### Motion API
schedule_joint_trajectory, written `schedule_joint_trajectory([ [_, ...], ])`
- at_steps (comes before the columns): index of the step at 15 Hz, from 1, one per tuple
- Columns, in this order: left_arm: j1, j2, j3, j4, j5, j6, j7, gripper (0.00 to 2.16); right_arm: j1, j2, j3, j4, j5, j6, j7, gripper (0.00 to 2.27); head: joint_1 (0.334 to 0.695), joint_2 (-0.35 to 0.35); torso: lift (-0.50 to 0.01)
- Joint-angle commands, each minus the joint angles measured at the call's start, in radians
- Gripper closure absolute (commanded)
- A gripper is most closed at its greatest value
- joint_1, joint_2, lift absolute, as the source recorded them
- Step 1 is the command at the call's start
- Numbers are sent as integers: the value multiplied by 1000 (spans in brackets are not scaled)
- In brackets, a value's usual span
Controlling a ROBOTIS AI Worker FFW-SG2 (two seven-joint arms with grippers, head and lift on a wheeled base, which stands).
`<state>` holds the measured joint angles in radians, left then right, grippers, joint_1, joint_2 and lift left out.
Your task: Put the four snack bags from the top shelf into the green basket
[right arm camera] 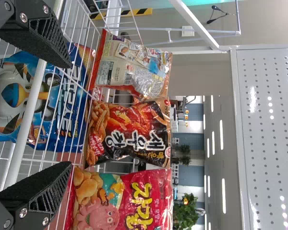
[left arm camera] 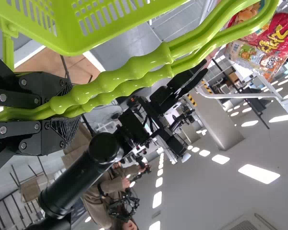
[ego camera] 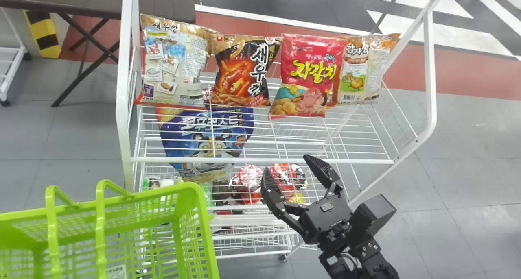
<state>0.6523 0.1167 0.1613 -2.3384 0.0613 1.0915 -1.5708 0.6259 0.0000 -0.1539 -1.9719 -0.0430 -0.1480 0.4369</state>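
Four snack bags stand in a row on the top shelf in the head view: a pale bag (ego camera: 175, 63), a black-and-orange bag (ego camera: 244, 73), a pink bag (ego camera: 307, 73) and a tan bag (ego camera: 353, 81). My right gripper (ego camera: 286, 163) is open in front of the shelf's front rail, below the pink bag. In the right wrist view, bare wires lie between the open right gripper (right arm camera: 67, 115) and the black bag (right arm camera: 129, 132). The green basket (ego camera: 197, 201) hangs at the lower left. The left gripper (left arm camera: 62, 108) is shut on the basket's handles (left arm camera: 134, 72).
The white wire rack's front rail (ego camera: 260, 161) runs across before the bags. A blue cereal bag (ego camera: 207, 136) is on a lower level behind the wires, with red packs (ego camera: 250, 181) farther down. A dark table (ego camera: 163, 2) stands behind the rack at the left.
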Motion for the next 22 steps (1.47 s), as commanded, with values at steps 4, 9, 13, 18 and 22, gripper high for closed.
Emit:
schedule_joint_trajectory([
  [4,-5,20,0,10,5,3,-10,2145,0,1,17,-7,14,3,-14,90,695,-279,0],
  [9,-11,43,-2,14,17,3,-10,2145,0,1,42,-12,31,3,-33,90,695,-262,0],
  [13,-13,69,-2,19,35,3,-10,2148,-58,1,96,19,74,31,-86,90,695,-232,0],
  [18,-11,98,-2,27,54,3,-10,2145,-288,1,165,171,75,107,-132,90,695,-152,0],
  [22,-19,127,-3,31,71,3,-10,2145,-514,1,212,426,58,49,-144,87,695,-84,0],
])
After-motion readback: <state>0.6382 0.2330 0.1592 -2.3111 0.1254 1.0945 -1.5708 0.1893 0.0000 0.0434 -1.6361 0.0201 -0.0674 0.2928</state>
